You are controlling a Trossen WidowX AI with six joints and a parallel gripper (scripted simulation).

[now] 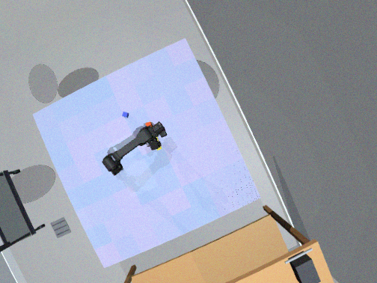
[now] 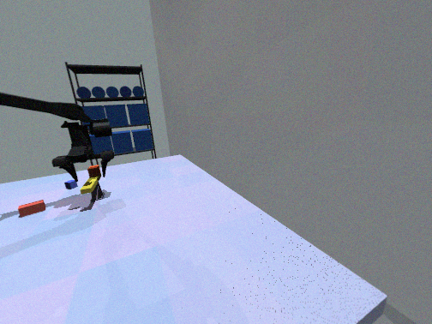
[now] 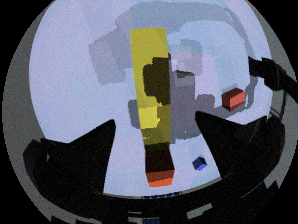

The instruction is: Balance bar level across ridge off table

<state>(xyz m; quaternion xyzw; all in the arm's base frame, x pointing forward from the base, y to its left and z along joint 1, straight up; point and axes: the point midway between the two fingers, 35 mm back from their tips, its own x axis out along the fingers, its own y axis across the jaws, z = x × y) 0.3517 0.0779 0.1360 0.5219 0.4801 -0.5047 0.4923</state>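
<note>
The bar [image 2: 91, 184] [image 3: 150, 63] is yellow with an orange end [image 1: 148, 123] [image 2: 93, 171] [image 3: 160, 177]. It lies across the small dark ridge [image 2: 98, 194], and both its ends appear to be off the table [image 2: 214, 240]. I cannot tell whether it is exactly level. My gripper [image 1: 155, 135] [image 2: 87, 170] [image 3: 156, 119] is open. Its fingers stand wide on either side of the bar, just above it, and do not touch it.
A small blue cube [image 1: 126, 114] [image 2: 70, 184] [image 3: 198, 163] and a red block [image 2: 32, 207] [image 3: 233, 99] lie on the table near the ridge. A shelf rack [image 2: 107, 111] stands behind the table. A wooden desk [image 1: 232, 247] stands beyond one edge.
</note>
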